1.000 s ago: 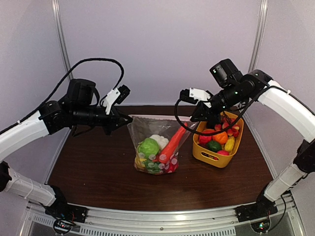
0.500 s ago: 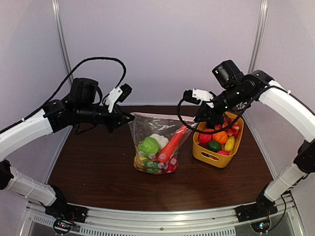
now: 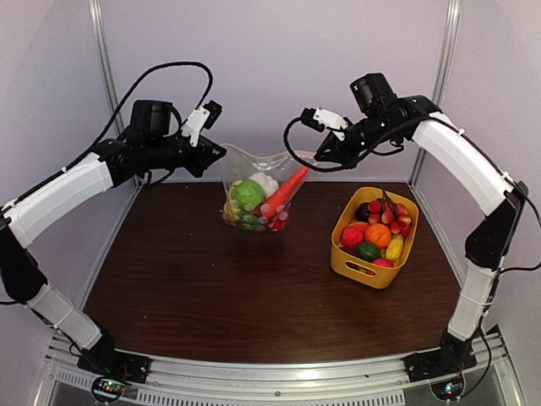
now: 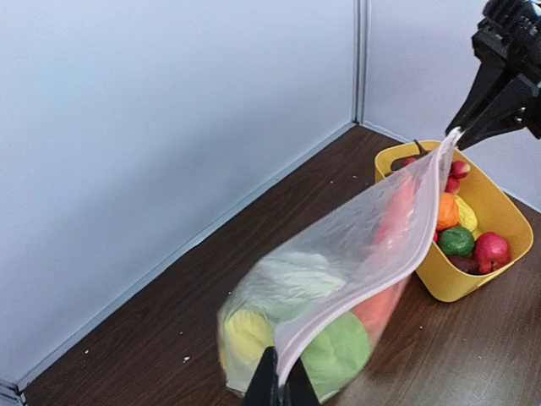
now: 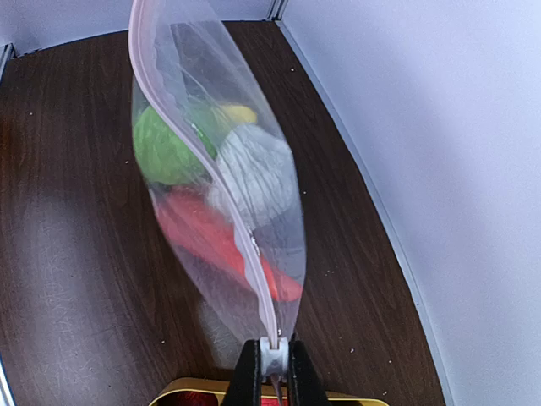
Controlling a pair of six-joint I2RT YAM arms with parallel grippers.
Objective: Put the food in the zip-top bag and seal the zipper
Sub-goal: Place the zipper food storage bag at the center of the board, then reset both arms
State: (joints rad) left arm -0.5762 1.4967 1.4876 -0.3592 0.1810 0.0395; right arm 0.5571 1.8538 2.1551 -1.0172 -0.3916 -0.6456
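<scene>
Pinching opposite ends of the bag's mouth, both of your grippers are clamped: the left gripper [image 4: 279, 385], at the bottom edge of its wrist view, has its fingers closed on one top corner, and the right gripper [image 5: 270, 365], at the bottom of its own view, is closed on the other. Between them the zip-top bag [image 3: 257, 188] hangs in the upper centre of the overhead frame, apparently off the table [image 3: 194, 279]. The food [image 3: 248, 194] is bunched low inside it, in green, white, orange-red and yellow pieces. The zipper [image 5: 199, 139] sags from grip to grip, but you cannot tell whether it is pressed shut along its length. At lower right sits the yellow basket [image 3: 353, 264], which holds more toys. By the look of it, loading is done and sealing is in hand. Next, one grip should hold its corner while the other slides along the strip, pressing it closed.
</scene>
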